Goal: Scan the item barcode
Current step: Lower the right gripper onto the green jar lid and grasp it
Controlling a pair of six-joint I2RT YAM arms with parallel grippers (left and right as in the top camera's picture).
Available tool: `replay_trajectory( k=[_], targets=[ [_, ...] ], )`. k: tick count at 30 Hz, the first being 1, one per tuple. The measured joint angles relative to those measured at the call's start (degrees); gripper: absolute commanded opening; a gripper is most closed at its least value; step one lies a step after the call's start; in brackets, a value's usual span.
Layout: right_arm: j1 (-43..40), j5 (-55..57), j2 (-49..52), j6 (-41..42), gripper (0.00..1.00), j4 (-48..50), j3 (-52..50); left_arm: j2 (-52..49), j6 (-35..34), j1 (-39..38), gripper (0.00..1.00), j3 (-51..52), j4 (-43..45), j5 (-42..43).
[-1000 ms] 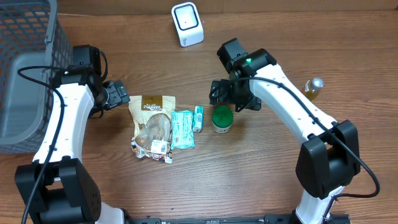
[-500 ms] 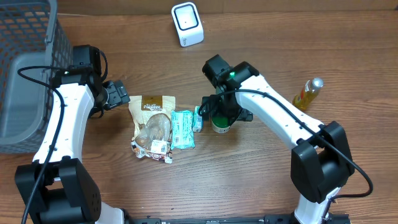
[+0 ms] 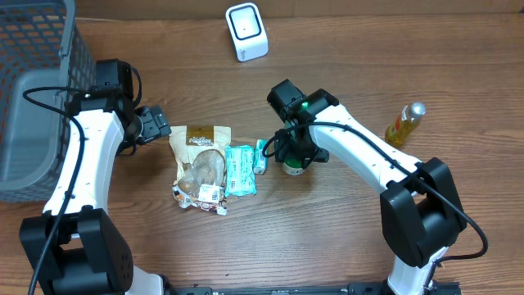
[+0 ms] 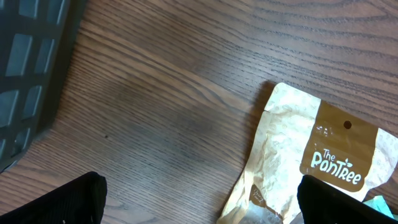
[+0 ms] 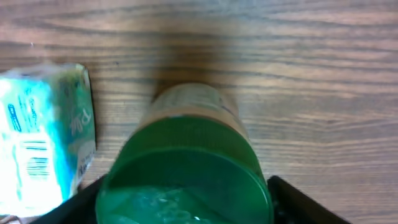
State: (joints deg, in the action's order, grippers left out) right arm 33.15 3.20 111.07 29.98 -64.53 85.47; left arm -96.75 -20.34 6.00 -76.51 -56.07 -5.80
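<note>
Green lid, pale body: the jar (image 5: pixel 186 180) stands upright on the desk just right of the teal pack (image 5: pixel 43 143), well short of the scanner (image 3: pixel 246 32) at the far edge. We judge it rigid, probably plastic, light to middling in weight, and not fragile. The lid wall looks smooth and round, so it may slip or twist in a pinch. The best hold is square across the lid, or the body just under it, keeping it upright.

The right claw (image 3: pixel 292 154) is down over the jar with a finger on each side of the lid. We cannot tell if they press it or only flank it. The left claw (image 3: pixel 154 127) has its fingers wide apart and holds nothing, beside the pouch (image 3: pixel 201 160).

Hidden:
- From overhead the arm covers most of the jar.
- The wrist view cuts off the lid's near edge.
- No barcode shows on the jar, and its label side is unknown.
- The contents can't be made out.
</note>
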Motion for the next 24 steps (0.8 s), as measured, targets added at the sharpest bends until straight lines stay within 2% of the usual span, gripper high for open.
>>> replay_trajectory(
  k=[1, 4, 24],
  targets=[
    [0.0, 0.1, 0.0, -0.1, 0.63, 0.1, 0.0, 0.0, 0.0, 0.0, 1.00, 0.0, 0.0, 0.0],
    [0.0, 0.5, 0.0, 0.0, 0.62, 0.3, 0.0, 0.0, 0.0, 0.0, 1.00, 0.0, 0.0, 0.0],
    [-2.4, 2.4, 0.0, 0.0, 0.63, 2.3, 0.0, 0.0, 0.0, 0.0, 1.00, 0.0, 0.0, 0.0]
  ],
)
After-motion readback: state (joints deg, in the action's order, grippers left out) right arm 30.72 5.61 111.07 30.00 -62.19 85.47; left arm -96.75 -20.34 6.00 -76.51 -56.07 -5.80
